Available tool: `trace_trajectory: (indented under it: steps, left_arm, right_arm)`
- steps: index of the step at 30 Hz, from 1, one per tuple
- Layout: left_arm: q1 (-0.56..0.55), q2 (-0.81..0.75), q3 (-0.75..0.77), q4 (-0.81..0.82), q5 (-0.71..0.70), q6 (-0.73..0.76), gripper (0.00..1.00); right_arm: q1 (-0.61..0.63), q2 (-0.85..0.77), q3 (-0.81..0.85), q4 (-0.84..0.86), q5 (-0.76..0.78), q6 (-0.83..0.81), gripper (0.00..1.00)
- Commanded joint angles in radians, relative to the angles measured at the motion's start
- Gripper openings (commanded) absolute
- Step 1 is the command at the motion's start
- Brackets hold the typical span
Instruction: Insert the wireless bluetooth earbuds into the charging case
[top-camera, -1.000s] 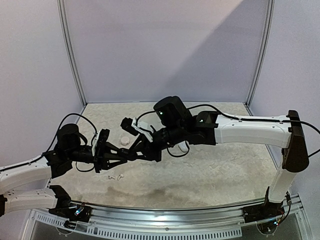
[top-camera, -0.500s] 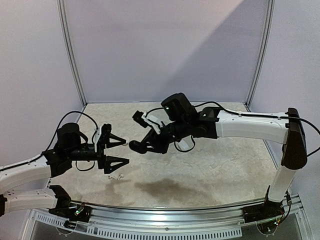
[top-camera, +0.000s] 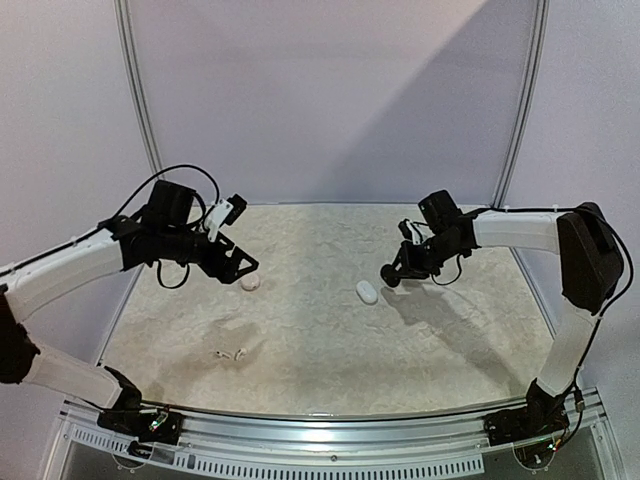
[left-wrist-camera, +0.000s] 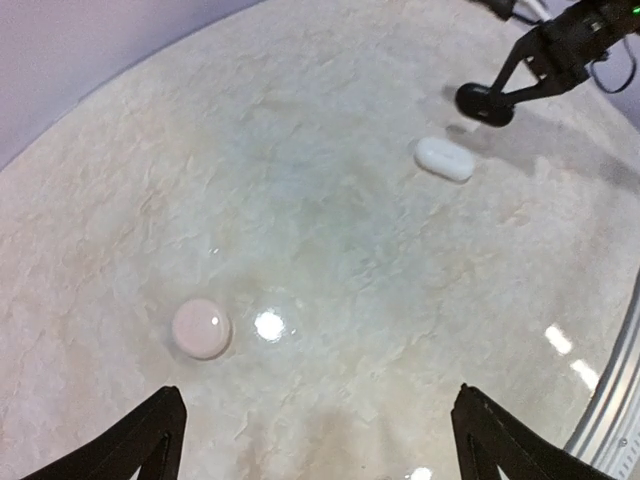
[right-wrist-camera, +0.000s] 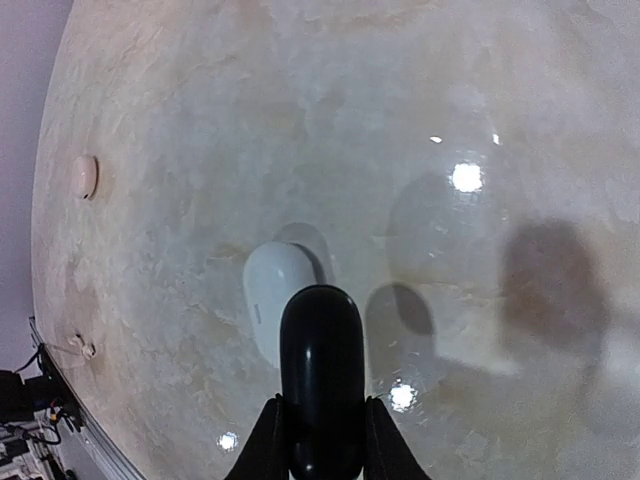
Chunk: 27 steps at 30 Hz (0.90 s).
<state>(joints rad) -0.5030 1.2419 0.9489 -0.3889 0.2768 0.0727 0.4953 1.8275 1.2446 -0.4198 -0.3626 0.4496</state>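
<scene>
Over marble (right-wrist-camera: 300, 120), right gripper (right-wrist-camera: 322, 445) seemingly clamps black case (right-wrist-camera: 321, 350).

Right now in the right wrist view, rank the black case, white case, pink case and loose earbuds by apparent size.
1. black case, but it is held in the right gripper nearest the camera, so true size is unsure
2. white case, partly hidden behind it
3. pink case
4. loose earbuds, tiny at the edge

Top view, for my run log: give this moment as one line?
left gripper open, near pink case | right gripper shut on black case | white case on table | earbuds loose, near front edge
</scene>
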Motion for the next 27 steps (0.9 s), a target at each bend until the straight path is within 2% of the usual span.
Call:
trace_trajectory:
  steps: [1, 5, 7, 12, 19, 22, 23, 27]
  left_arm:
    - [0.052, 0.182, 0.152, -0.342, -0.093, 0.078, 0.93]
    - [0.103, 0.327, 0.244, -0.374, -0.121, 0.107, 0.9]
    - [0.118, 0.393, 0.29, -0.389, -0.127, 0.128, 0.88]
    - [0.129, 0.511, 0.359, -0.38, -0.147, 0.193, 0.89]
    - [0.154, 0.673, 0.45, -0.369, -0.119, 0.283, 0.89]
    - [0.157, 0.719, 0.473, -0.366, -0.095, 0.318, 0.89]
    - [0.157, 0.733, 0.477, -0.36, -0.085, 0.328, 0.89]
    - [0.158, 0.791, 0.506, -0.351, -0.079, 0.337, 0.87]
  right_arm:
    - [-0.062, 0.071, -0.026, 0.005, -0.069, 0.1, 0.02]
    - [-0.103, 0.13, -0.028, 0.019, -0.103, 0.101, 0.04]
    - [-0.115, 0.163, -0.021, 0.005, -0.112, 0.097, 0.09]
    - [-0.126, 0.193, -0.007, -0.04, -0.042, 0.073, 0.46]
    - [-0.127, 0.212, 0.112, -0.192, 0.075, 0.002, 0.75]
    - [-0.128, 0.194, 0.166, -0.265, 0.124, -0.038, 0.89]
    - [-0.128, 0.186, 0.182, -0.282, 0.136, -0.047, 0.97]
    - [-0.127, 0.148, 0.227, -0.319, 0.144, -0.08, 0.99]
